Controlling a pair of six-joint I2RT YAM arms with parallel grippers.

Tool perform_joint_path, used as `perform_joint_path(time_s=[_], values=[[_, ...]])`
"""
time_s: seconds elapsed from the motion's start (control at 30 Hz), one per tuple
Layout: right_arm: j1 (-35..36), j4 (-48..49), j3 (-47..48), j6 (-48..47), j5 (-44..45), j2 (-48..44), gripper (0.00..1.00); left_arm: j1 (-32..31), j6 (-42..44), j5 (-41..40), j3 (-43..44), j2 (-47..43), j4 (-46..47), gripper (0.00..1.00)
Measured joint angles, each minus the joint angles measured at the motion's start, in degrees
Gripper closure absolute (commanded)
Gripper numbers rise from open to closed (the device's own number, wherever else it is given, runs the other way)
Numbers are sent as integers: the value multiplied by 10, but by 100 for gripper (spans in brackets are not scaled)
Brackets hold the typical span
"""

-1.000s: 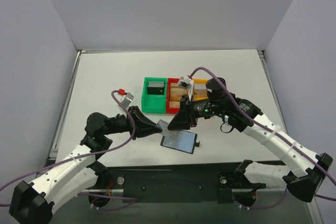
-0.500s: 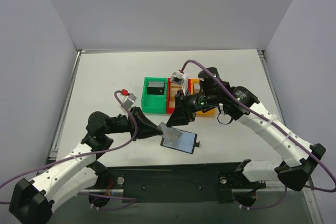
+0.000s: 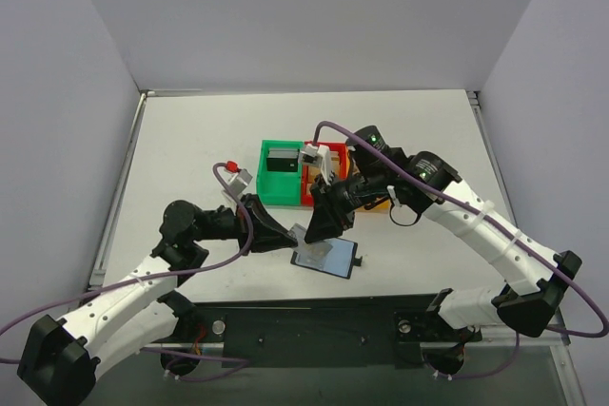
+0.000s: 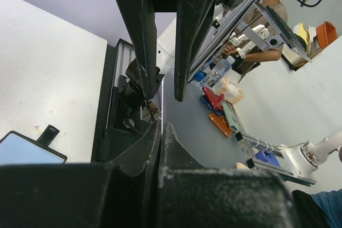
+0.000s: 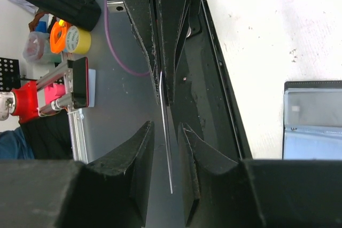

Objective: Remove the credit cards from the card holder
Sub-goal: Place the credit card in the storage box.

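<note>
Card holder (image 3: 325,259) lying open and flat on table (image 3: 190,149), nearest the arm bases. At its 9 o'clock, left gripper (image 3: 288,236) clenched on a thin card. At its 12 o'clock, right gripper (image 3: 317,231) slightly open around the same thin card (image 5: 166,132) edge-on. Farther, at 12 o'clock: green bin (image 3: 281,172), red bin (image 3: 314,187), orange bin (image 3: 376,199).

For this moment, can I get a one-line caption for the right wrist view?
Right gripper slightly open around a thin card edge-on, open card holder lying on the table.

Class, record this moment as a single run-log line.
left gripper: shut, holding a thin card | right gripper: slightly open around the same thin card edge-on | holder: open on table
</note>
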Motion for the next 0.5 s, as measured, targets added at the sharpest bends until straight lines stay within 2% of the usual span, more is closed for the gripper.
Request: perform_joint_path(time_s=[0.5], values=[[3, -6, 19, -6, 16, 6, 81, -14, 0, 2, 5, 5, 2, 100]])
